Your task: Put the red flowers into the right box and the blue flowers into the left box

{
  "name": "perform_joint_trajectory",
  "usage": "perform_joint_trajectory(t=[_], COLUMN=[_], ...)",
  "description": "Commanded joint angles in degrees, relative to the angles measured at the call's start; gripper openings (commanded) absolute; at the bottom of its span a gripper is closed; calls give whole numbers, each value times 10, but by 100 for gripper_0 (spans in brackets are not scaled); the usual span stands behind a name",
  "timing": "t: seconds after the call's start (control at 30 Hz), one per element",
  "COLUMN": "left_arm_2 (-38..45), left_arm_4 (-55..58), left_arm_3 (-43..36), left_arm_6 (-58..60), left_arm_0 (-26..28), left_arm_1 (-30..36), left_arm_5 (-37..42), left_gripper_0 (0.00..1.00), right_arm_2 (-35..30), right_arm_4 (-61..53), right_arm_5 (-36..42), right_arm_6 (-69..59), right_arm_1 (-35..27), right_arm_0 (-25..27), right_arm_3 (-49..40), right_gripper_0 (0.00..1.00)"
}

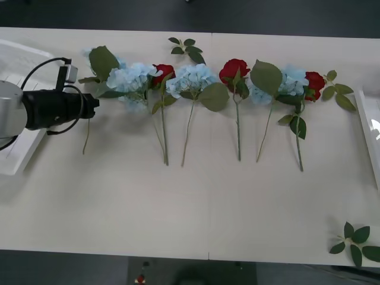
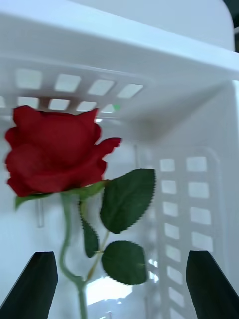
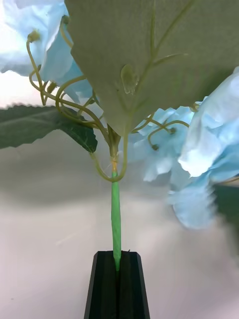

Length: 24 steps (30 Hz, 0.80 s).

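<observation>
The left gripper [image 3: 117,264] is clamped on a blue hydrangea's stem [image 3: 115,209] near the desk's left edge, beside the left box [image 1: 18,157]. The right gripper [image 2: 119,286] is spread wide over a red rose [image 2: 55,152] lying in a slotted white box [image 2: 189,199]. More flowers [image 1: 237,77] line the desk's far side.

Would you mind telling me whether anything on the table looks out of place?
A bare leaf sprig lies alone at the table's near right corner, apart from the flower row; a second sprig sits beyond the row.

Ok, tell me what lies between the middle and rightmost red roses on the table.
One blue flower with its big leaf, seen in the front view.
</observation>
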Motion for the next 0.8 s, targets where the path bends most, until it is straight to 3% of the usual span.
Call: perform_joint_trajectory(t=[0.03,0.13,0.3,0.6,0.8], left_arm_2=[21,37,73,160,243], left_arm_4=[0,-1,-1,-61,-124], left_arm_3=[-11,-11,-11,-12,8], left_arm_6=[6,-3,-37,-69,-69], left_arm_0=[-8,-8,1,29,46], left_arm_1=[42,53,68,109,156], left_arm_5=[44,76,93,98,185], left_gripper_0=[0,0,0,0,0], right_arm_2=[-40,-93,-180,-171,-122], right_arm_4=[-44,-94,-147,-163,-145], right_arm_5=[91,214,355,367,305], right_arm_6=[-10,-15,-25,-152,-214], right_arm_1=[-29,-53,-59,-12,44], right_arm_0=[-24,-38,-49,-49,-49], right_arm_3=[-65,-122,-175,-249,-250], right_gripper_0=[75,75,75,75,76])
